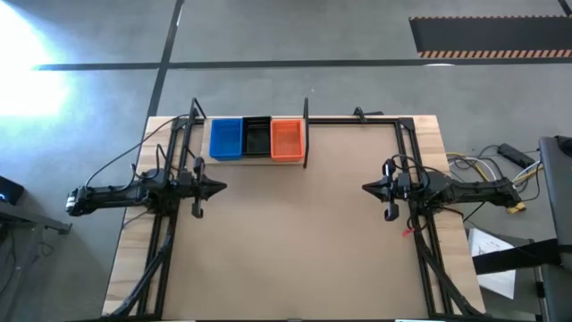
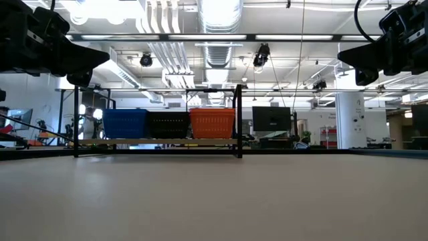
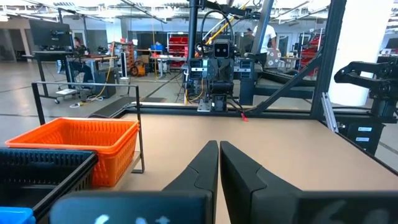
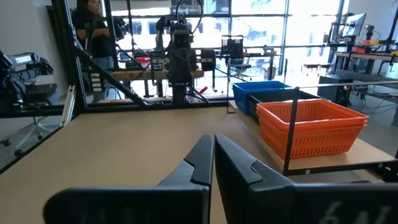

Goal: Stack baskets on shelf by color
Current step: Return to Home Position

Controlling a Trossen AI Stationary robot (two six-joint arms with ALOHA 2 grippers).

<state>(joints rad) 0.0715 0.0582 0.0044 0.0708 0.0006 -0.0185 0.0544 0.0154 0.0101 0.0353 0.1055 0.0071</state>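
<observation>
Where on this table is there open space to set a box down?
Bare: the tabletop in front of the shelf, between the shut left gripper and right gripper, and the far strip from the orange baskets toward the right arm's side. Crowded: the shelf, filled by blue baskets, black baskets and the orange ones side by side.

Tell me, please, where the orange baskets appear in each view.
High view: orange baskets top centre, rightmost on the shelf.
Low view: centre, rightmost of three stacks.
Left wrist view: left side.
Right wrist view: right side.
Shared landmark: the black baskets right beside them.
</observation>
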